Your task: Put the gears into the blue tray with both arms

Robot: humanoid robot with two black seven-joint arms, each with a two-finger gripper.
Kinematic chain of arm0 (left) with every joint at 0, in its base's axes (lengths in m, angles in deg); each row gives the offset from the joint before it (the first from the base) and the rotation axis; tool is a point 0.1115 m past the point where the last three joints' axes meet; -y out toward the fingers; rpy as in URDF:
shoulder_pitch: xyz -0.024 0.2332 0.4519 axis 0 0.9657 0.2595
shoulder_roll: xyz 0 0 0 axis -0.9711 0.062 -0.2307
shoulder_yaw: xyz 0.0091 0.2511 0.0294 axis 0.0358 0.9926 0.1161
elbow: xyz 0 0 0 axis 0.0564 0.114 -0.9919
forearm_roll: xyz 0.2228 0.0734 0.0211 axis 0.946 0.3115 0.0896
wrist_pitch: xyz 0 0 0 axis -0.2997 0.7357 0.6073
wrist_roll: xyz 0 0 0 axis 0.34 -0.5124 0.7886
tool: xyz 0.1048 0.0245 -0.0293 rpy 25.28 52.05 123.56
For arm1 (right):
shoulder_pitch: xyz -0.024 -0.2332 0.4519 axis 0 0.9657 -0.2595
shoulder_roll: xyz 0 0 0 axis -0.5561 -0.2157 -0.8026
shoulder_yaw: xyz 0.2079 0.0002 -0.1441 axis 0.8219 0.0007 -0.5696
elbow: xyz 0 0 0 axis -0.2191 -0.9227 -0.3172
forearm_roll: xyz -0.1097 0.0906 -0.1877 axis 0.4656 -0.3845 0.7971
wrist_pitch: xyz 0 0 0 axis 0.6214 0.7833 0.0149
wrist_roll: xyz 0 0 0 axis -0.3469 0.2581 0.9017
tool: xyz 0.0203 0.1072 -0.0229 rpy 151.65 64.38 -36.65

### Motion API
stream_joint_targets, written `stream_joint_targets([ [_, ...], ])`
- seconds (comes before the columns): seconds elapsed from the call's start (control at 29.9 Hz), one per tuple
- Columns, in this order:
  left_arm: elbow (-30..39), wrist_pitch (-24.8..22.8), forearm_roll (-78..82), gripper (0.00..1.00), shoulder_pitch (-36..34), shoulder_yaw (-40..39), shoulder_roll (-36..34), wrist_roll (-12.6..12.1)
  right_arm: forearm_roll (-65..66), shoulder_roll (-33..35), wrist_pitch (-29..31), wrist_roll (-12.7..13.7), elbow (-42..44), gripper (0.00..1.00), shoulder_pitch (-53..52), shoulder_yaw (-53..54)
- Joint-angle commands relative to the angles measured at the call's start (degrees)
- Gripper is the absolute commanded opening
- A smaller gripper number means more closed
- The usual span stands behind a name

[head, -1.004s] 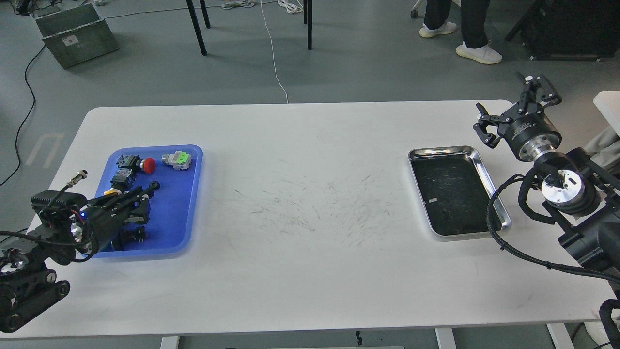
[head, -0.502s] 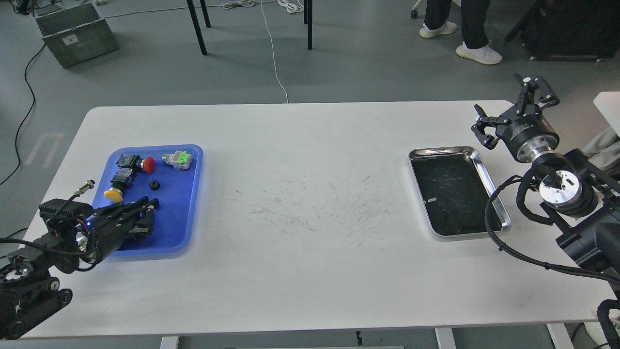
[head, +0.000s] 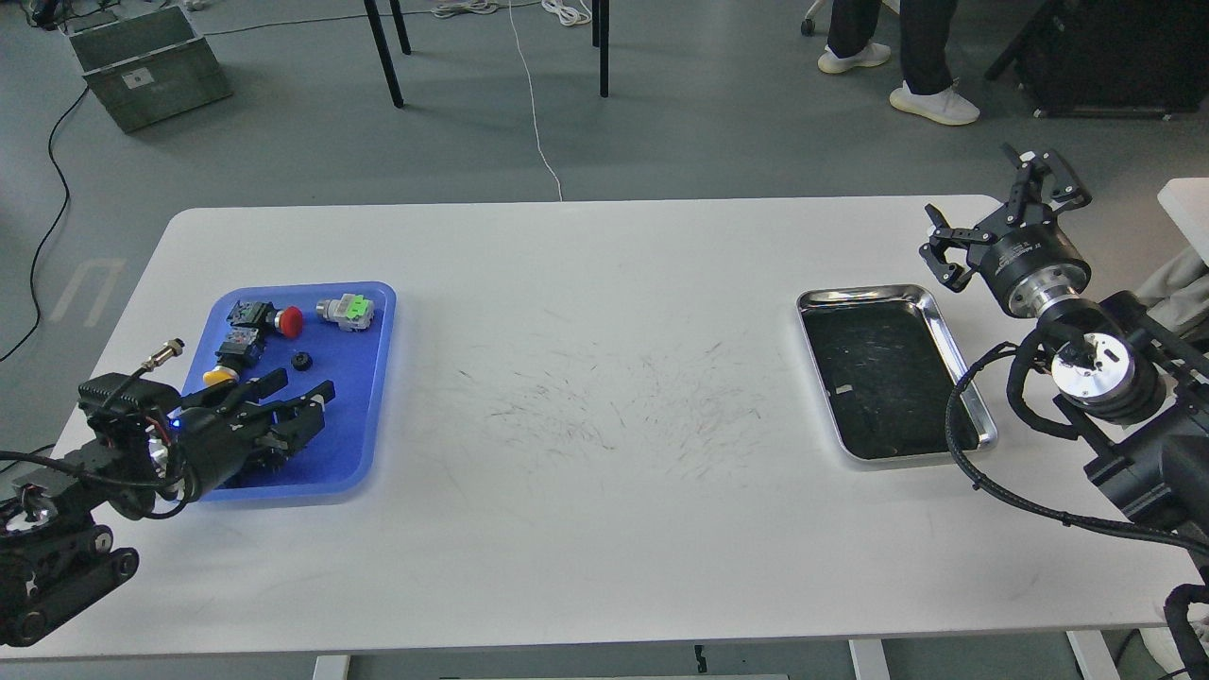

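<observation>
The blue tray (head: 364, 416) lies at the table's left. One gear (head: 301, 361), a tiny black ring, rests on the tray floor near its middle. My left gripper (head: 308, 382) hovers over the tray's near half, just below the gear, open with nothing between its fingers. My right gripper (head: 987, 203) is held up at the table's far right edge, beyond the steel tray, open and empty.
Push-button switches with red (head: 291, 322), green (head: 346, 310) and yellow (head: 220, 376) caps sit in the blue tray's far half. A steel tray (head: 945, 326) with a black lining lies at the right. A person's feet (head: 930, 102) stand on the floor beyond the table.
My left gripper spread its fingers and shifted slightly right. The right arm has barely moved.
</observation>
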Motion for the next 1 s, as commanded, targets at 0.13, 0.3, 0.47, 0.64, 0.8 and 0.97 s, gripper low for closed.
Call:
stream_joint_targets([
  [0.13,1.63,-0.51,-11.33,0.99,-11.65,-0.23,-1.37,0.02,0.00,-0.07,0.00,0.01,-0.12,0.96,-0.51,0.18],
  [0.3,1.90,-4.19,-28.27,0.99,-19.03,-0.31,0.99,0.02,-0.18,-0.07,0.09,0.10,-0.47,0.98,-1.39,0.35],
  [0.47,1.46,-5.61,-53.13,0.99,-25.28,-0.75,6.09,-0.33,-0.18,-0.94,0.00,-0.08,-0.30,0.98,-3.41,0.62],
  [0.64,-0.64,-7.53,-70.64,0.99,-26.34,-2.59,9.78,-0.68,-0.09,-2.09,0.00,0.27,-0.73,0.98,-4.12,0.09],
  [0.8,-11.26,-17.10,-81.64,0.99,-25.38,-8.48,16.02,-1.03,-0.27,-1.30,0.61,0.97,-1.09,0.98,-3.94,0.18],
  [0.97,-25.32,-30.97,-88.24,0.99,-24.41,-11.12,21.12,-1.56,-0.35,-1.30,0.70,3.26,-0.91,0.99,-3.50,0.79],
])
